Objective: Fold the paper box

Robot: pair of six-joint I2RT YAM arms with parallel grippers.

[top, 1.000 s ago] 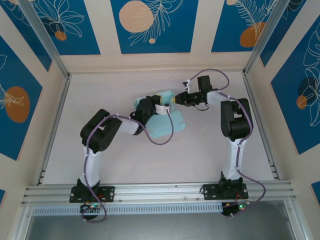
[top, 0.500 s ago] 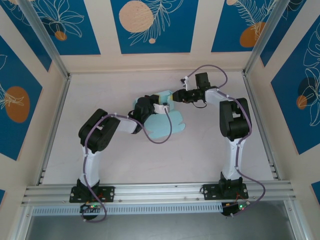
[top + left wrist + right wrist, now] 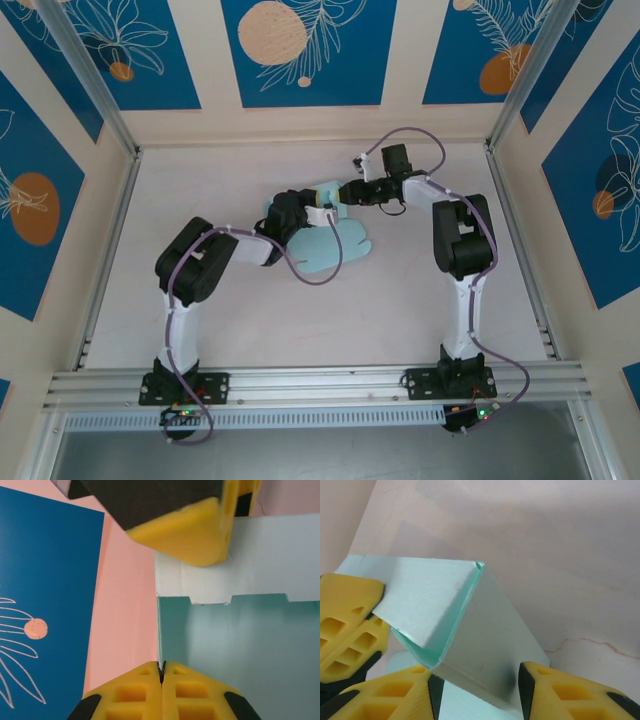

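The paper box (image 3: 340, 245) is found on the desk (image 3: 250, 320), toward the far middle between the two arms, partly flat and partly raised into a wall. It is judged to be very light and thin. It should be stiff enough to keep a crease, but it is easily dented or buckled, and easily slid across the smooth surface if pushed from one side alone. It is best taken at panel edges close to the creases, with one panel pinned while its neighbour is turned (a pinch in mid-panel would likely bow it).

The left tool (image 3: 161, 672) is seen clenched on the thin edge of a panel viewed edge-on, the card running straight into the seam between its fingers. The right tool (image 3: 480, 677) is set astride the folded corner with its jaws apart, one on each side. Whether the card is actually squeezed there cannot be told.

As a container, the box is not yet formed. Only an open angle of two walls is shown, and nothing is seen inside it.
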